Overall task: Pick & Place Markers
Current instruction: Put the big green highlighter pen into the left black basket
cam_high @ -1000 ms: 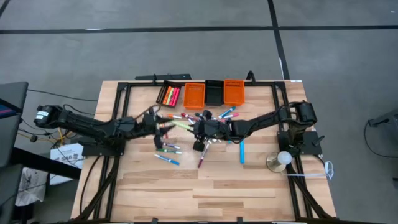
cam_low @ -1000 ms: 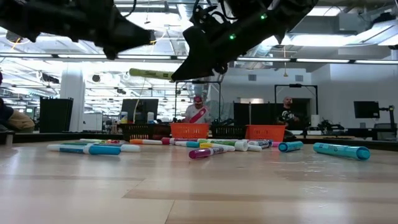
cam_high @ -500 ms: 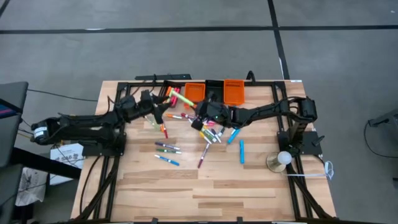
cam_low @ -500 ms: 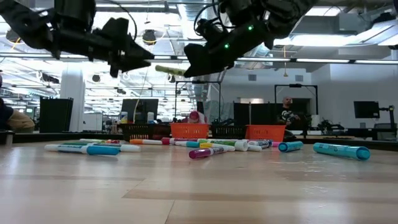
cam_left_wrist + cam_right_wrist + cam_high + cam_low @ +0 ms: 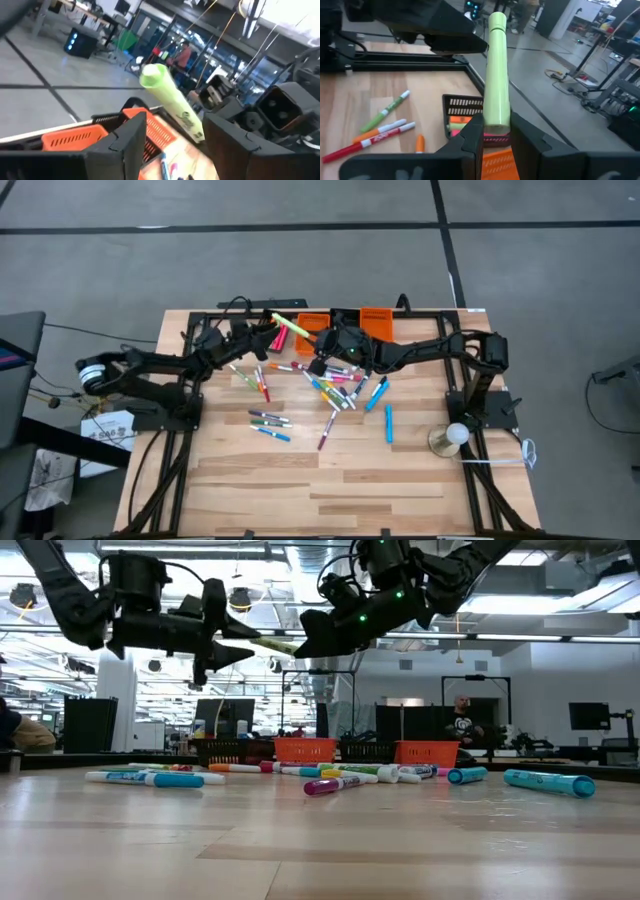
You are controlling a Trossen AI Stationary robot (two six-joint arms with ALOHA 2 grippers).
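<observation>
Left pincer is raised at the back of the table, just left of the bins; its fingers stand wide, on either side of the tip of a yellow-green marker without gripping it. Right pincer is held above the table near the left orange bin and is clamped on the other end of that same marker, which juts out leftward toward the left pincer and sits tilted in the low view. A black bin at the left end of the row holds several markers. Loose markers lie scattered on the table under and in front of the pincers. Right of centre, a blue marker lies alone.
</observation>
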